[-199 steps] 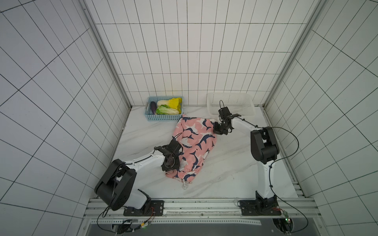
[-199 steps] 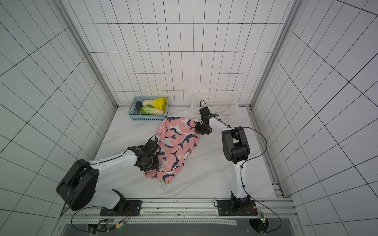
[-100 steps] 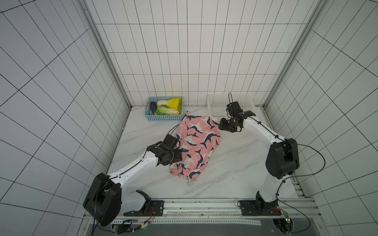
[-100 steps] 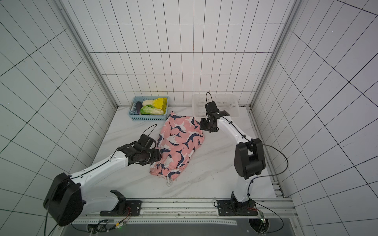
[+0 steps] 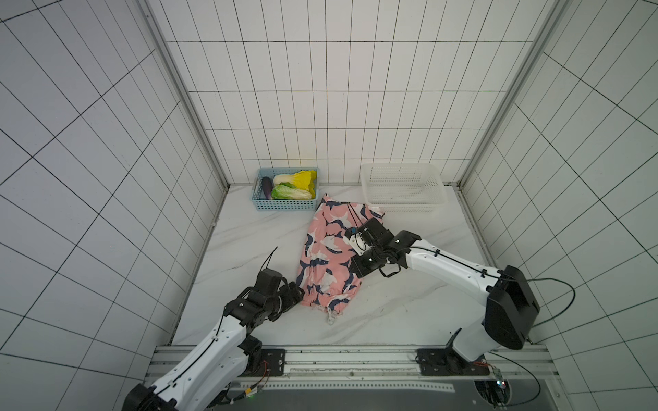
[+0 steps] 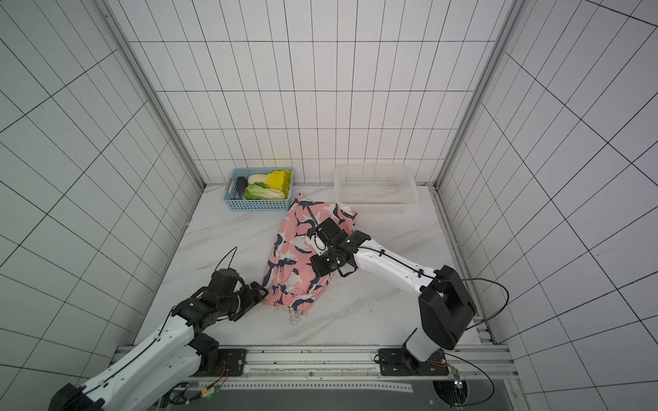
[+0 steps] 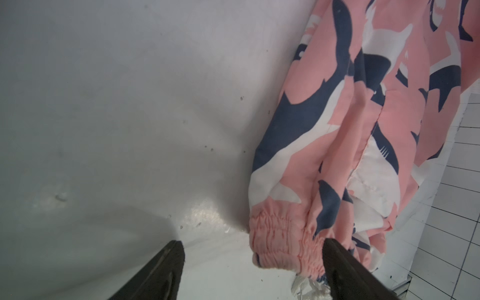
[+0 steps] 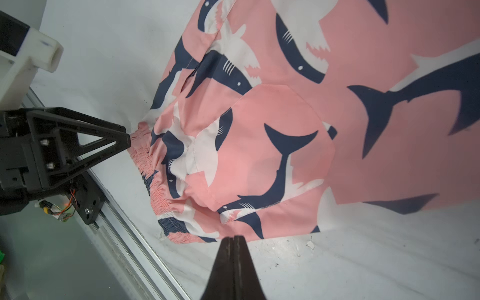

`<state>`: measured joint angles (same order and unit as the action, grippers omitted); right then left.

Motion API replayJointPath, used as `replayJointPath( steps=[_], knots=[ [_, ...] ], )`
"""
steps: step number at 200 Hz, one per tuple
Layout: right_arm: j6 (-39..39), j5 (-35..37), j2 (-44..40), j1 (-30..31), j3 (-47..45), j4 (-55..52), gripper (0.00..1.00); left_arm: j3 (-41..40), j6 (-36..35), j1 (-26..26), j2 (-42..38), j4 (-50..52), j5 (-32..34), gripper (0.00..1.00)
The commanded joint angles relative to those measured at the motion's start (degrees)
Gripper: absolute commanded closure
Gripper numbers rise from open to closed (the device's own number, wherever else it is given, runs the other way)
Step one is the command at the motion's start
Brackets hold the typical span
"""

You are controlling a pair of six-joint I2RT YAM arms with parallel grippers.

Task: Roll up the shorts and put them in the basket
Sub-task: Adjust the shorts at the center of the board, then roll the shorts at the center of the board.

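The pink shorts (image 5: 327, 256) (image 6: 295, 256) with navy-and-white sharks lie lengthways on the marble table, hems at the back. The gathered waistband (image 7: 280, 233) and white drawstring (image 5: 331, 316) are at the front. My left gripper (image 5: 299, 290) (image 7: 253, 241) is open at the waistband's front-left corner. That corner lies between the fingers and touches one of them. My right gripper (image 5: 356, 275) (image 8: 233, 237) is shut with nothing in it. It hovers at the right edge of the shorts (image 8: 259, 142), its tip at the fabric's border.
A blue basket (image 5: 285, 208) with cabbages and an aubergine stands at the back, just left of the hems. A white basket (image 5: 402, 208) stands at the back right, close to the other hem. The metal rail (image 5: 338, 350) runs along the front edge. Tiled walls enclose three sides.
The right gripper left the back hem, opened, then shut, and swung forward to the shorts' right edge. The left gripper opened and drew back to the waistband corner. The shorts lie straighter.
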<state>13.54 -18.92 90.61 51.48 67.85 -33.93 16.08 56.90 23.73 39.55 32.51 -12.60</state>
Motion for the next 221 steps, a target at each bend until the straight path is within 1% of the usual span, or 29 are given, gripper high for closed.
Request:
replayJointPath(
  steps=[1, 29, 51, 68, 89, 104, 119, 144, 160, 184, 192, 210, 221],
  knots=[
    [-1.5, -2.4, 2.1, 1.8, -3.6, 4.7, 0.96, -3.1, 5.4, -0.2, -5.8, -8.7, -2.6, 0.11],
    [-0.8, -3.0, 5.0, 2.2, -7.0, 9.0, 0.96, -8.6, 8.0, -0.2, -11.5, -14.3, -3.4, 0.10],
    [-0.2, -2.3, 8.4, 2.1, -7.9, 11.8, 1.00, -10.1, 8.3, -0.2, -12.0, -17.3, -1.1, 0.09],
    [1.2, -1.2, 10.7, 1.3, -7.9, 12.7, 1.00, -9.8, 7.8, -0.2, -8.7, -18.6, -2.2, 0.09],
    [3.2, -0.1, 12.3, 0.1, -9.7, 15.1, 1.00, -9.8, 7.0, -0.1, -1.6, -21.7, -5.9, 0.09],
    [4.2, -0.7, 13.3, -0.6, -11.0, 16.5, 1.00, -9.7, 6.8, 0.3, 4.0, -25.1, -7.8, 0.09],
    [4.9, -0.5, 14.4, -0.9, -12.1, 18.0, 1.00, -8.9, 6.6, 1.5, 7.4, -27.2, -7.7, 0.09],
    [6.0, -0.7, 15.9, -1.3, -13.1, 19.5, 1.00, -9.0, 7.9, 5.2, 9.3, -28.3, -5.3, 0.09],
    [6.6, -1.5, 16.6, -1.8, -13.6, 20.6, 1.00, -9.8, 8.5, 5.5, 10.6, -28.4, -5.2, 0.09],
    [6.4, -1.8, 16.9, -2.0, -13.6, 20.8, 1.00, -10.5, 7.8, 5.6, 12.7, -32.8, -6.1, 0.14],
    [6.4, -1.9, 17.0, -2.0, -13.6, 20.9, 1.00, -10.1, 7.6, 5.8, 13.9, -34.3, -6.6, 0.18],
    [6.8, -2.3, 17.4, -2.3, -13.1, 21.0, 1.00, -9.9, 7.8, 6.5, 15.7, -38.1, -7.8, 0.32],
    [6.9, -2.1, 17.4, -2.4, -13.0, 21.0, 1.00, -9.3, 7.5, 6.8, 15.4, -38.5, -7.8, 0.33]
  ],
)
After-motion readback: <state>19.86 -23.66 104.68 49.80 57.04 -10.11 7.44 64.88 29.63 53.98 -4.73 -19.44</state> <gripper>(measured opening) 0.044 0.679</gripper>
